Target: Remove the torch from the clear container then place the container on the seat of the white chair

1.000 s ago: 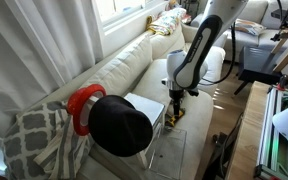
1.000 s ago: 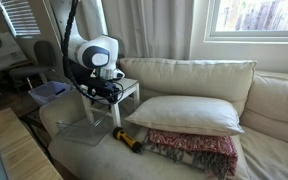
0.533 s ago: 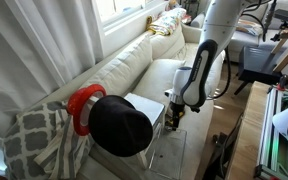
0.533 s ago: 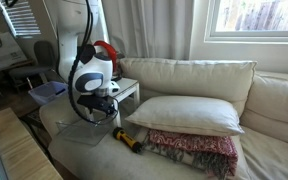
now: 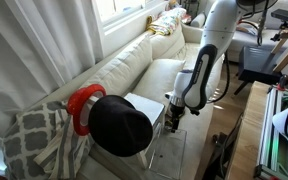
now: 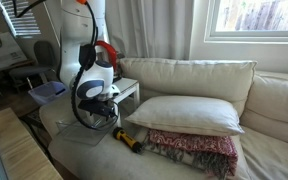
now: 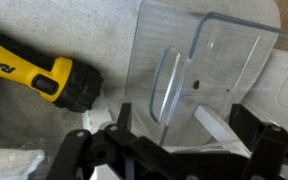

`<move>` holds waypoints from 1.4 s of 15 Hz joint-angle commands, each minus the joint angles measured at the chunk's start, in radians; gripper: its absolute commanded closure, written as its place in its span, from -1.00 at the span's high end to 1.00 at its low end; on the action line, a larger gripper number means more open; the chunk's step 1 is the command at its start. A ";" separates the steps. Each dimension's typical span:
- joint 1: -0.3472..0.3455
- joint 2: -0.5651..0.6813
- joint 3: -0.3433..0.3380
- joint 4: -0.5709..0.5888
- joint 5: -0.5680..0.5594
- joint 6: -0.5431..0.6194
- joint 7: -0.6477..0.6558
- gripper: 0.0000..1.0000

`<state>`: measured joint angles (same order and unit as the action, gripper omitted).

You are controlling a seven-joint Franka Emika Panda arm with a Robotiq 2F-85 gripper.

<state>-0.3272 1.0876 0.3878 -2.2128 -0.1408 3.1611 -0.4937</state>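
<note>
The clear container (image 7: pixel 209 65) lies on the seat of the cream sofa (image 6: pixel 184 78), faint in both exterior views (image 6: pixel 77 133) (image 5: pixel 176 150). The yellow and black torch (image 7: pixel 42 70) lies outside it on the seat cushion, to one side of it (image 6: pixel 131 143). My gripper (image 7: pixel 182 135) is open and low over the container, with its fingers on either side of the container's near wall. It also shows in both exterior views (image 6: pixel 100 113) (image 5: pixel 174 116). The cream sofa also shows in an exterior view (image 5: pixel 149 60).
A small white table stands beside the gripper. A cream pillow (image 6: pixel 189 113) and a red patterned blanket (image 6: pixel 189 152) lie on the seat past the torch. A black hat with a red ring (image 5: pixel 117 124) fills the foreground.
The arm has come down and the gripper has sunk beside the white table to the clear container. The torch and the container have not moved.
</note>
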 commanded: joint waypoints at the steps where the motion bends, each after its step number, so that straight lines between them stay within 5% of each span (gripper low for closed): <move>1: -0.063 0.038 0.035 0.022 -0.074 -0.024 0.015 1.00; 12: 0.017 0.109 -0.041 0.081 -0.093 -0.019 0.042 0.98; 21: 0.154 0.150 -0.131 0.149 -0.080 0.083 0.136 -0.55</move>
<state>-0.2294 1.2259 0.2942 -2.0871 -0.2058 3.2150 -0.4175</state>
